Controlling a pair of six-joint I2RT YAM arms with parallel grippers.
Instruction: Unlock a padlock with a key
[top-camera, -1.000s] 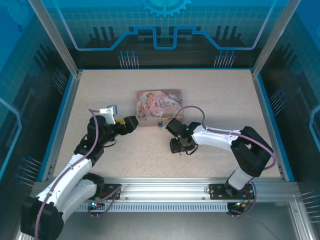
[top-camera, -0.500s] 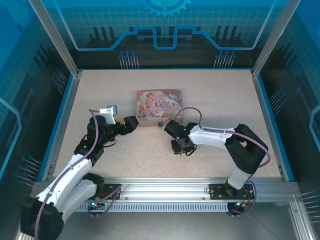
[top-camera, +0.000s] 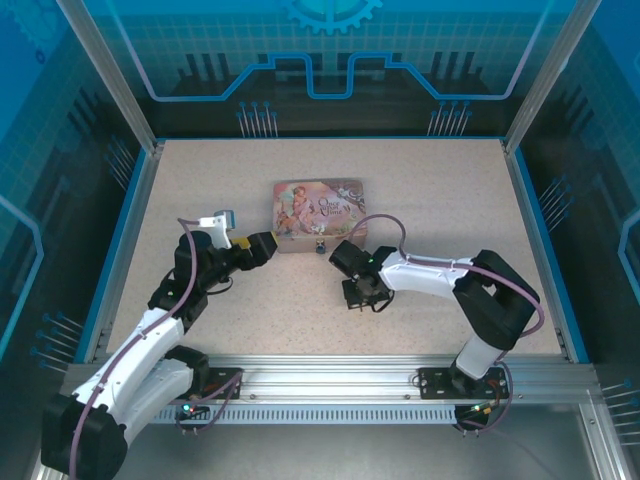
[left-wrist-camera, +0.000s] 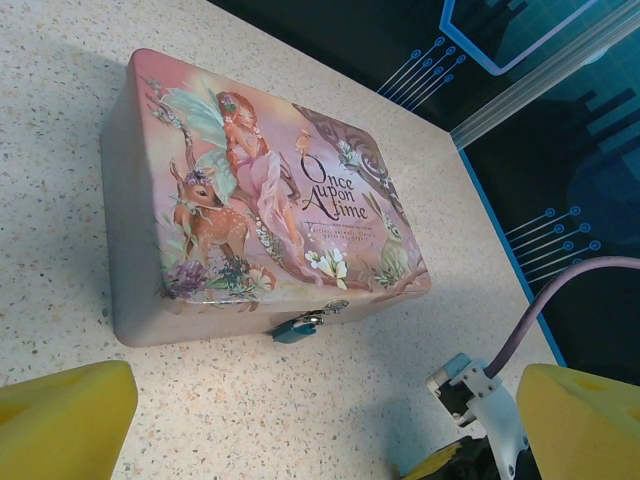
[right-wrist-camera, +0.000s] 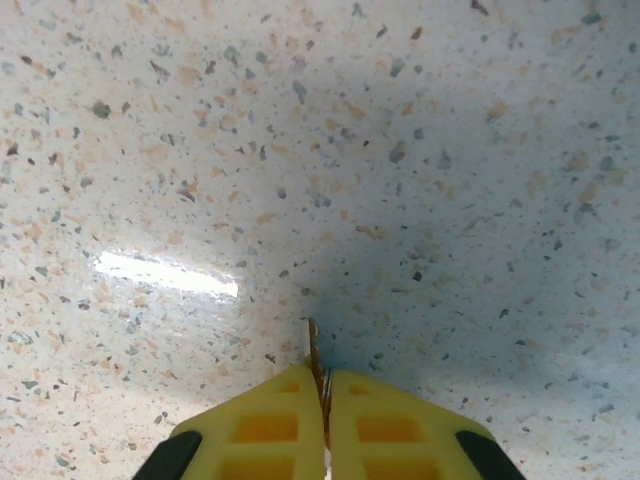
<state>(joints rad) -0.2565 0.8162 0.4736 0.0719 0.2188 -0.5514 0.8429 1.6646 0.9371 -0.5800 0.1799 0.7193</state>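
Padlock (left-wrist-camera: 297, 326) hangs from the hasp on the front wall of the pink fairy-tale tin (left-wrist-camera: 250, 190). Its bluish body sits low against that wall, at or just above the speckled table (left-wrist-camera: 60, 120), on the side facing both arms.

The left gripper (left-wrist-camera: 320, 415) hovers just short of the tin with its yellow fingers spread wide and nothing between them. Aimed at the locked side, it looks placed to steady the tin or the lock once a key arrives.

The right gripper (right-wrist-camera: 324, 385) is pressed down onto the tabletop, near the tin's front right corner in the top view. It is probably tipped this steeply because a thin thing lying flat can only be pinched from above. Its jaws are clenched together, and a thin sliver of metal pokes out between the tips. That is the key (right-wrist-camera: 312, 345), gripped by one end with its free end at the table surface.

By my reading the pickup is the step in hand and the lock is untouched. The shackle looks closed, though it is too small to be sure.
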